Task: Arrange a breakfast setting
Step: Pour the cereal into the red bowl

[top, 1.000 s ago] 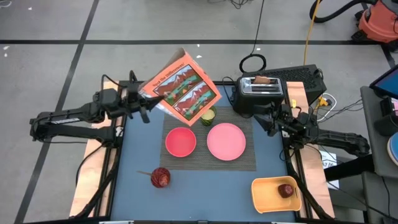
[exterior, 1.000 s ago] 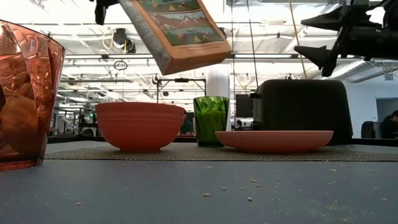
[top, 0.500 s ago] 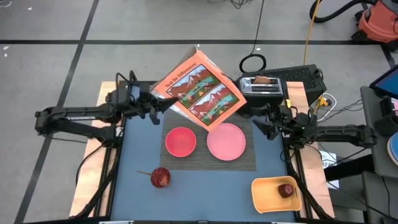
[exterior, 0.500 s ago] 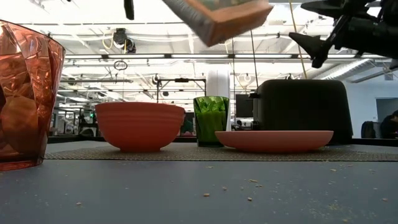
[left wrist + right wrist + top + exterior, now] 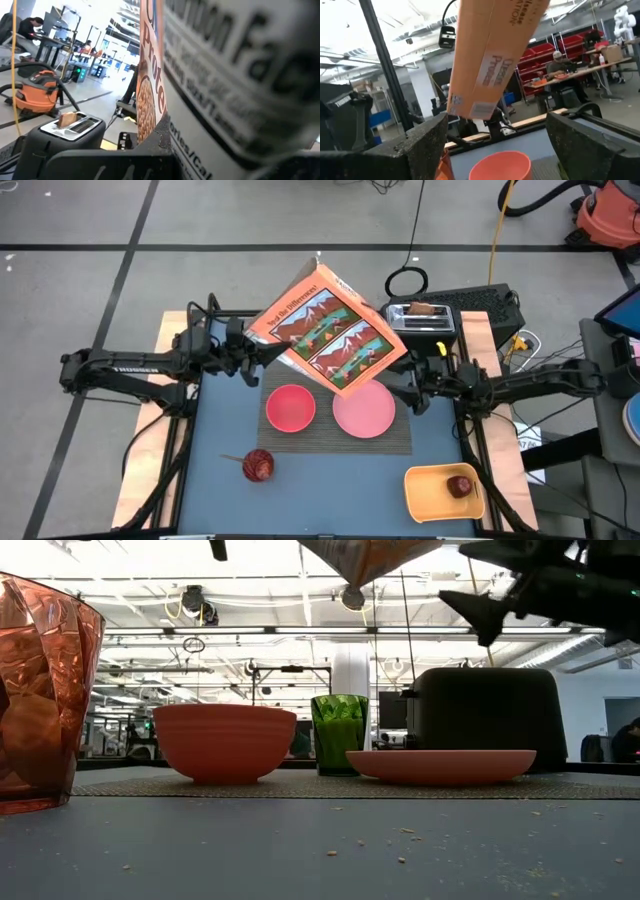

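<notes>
My left gripper (image 5: 256, 358) is shut on the orange cereal box (image 5: 330, 330), which hangs high over the dark striped placemat (image 5: 400, 438); only its lower corner (image 5: 372, 558) shows in the low view. My right gripper (image 5: 400, 392) is open and empty above the pink plate's (image 5: 363, 408) right rim, its fingers toward the box's narrow side (image 5: 495, 55). The pink-red bowl (image 5: 290, 408) and the plate stand on the placemat. The toast (image 5: 428, 308) sticks out of the black toaster (image 5: 420, 325). The apple (image 5: 460, 485) lies in the orange tray (image 5: 440, 492). My left gripper holds the cereal box by its left corner (image 5: 268, 348), coming level from the table's left side. The box is lifted clear of the table and tilted, its picture face up. Its printed side panel (image 5: 235, 85) fills the right half of the left wrist view.
A green cup (image 5: 340, 733) stands behind the bowl, hidden under the box in the high view. A red glass (image 5: 258, 465) with a wooden stick beside it is near the table's front left. Cables lie on the floor behind the toaster.
My left gripper has carried the cereal box up and toward the table's right; the box has risen almost out of the low view and now hangs over the placemat's far edge. My right gripper has moved toward the table's left, toward the box, and stayed open.
</notes>
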Tool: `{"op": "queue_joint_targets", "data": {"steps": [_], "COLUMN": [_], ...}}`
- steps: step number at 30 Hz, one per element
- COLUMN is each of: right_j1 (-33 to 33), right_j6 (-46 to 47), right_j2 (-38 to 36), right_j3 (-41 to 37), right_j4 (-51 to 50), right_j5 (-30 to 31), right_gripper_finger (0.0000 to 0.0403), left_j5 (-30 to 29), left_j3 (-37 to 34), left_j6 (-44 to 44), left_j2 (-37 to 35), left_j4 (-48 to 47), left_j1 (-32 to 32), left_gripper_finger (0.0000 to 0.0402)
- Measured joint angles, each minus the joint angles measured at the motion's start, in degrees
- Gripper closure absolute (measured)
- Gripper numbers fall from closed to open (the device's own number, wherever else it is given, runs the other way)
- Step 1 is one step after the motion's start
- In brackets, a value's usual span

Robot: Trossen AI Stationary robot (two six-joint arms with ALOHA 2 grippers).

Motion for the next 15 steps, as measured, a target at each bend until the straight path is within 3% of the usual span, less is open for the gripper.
{"op": "queue_joint_targets", "data": {"steps": [15], "right_j1": [1.3], "right_j6": [-2.7], "right_j2": [16.5], "right_j3": [9.1], "right_j4": [8.2], "right_j5": [-1.6], "right_gripper_finger": [0.0076], "left_j5": [0.0], "left_j3": [0.0], "left_j6": [0.1], "left_j2": [0.0], "left_j4": [0.3], "left_j1": [-0.3], "left_gripper_finger": [0.0398]}}
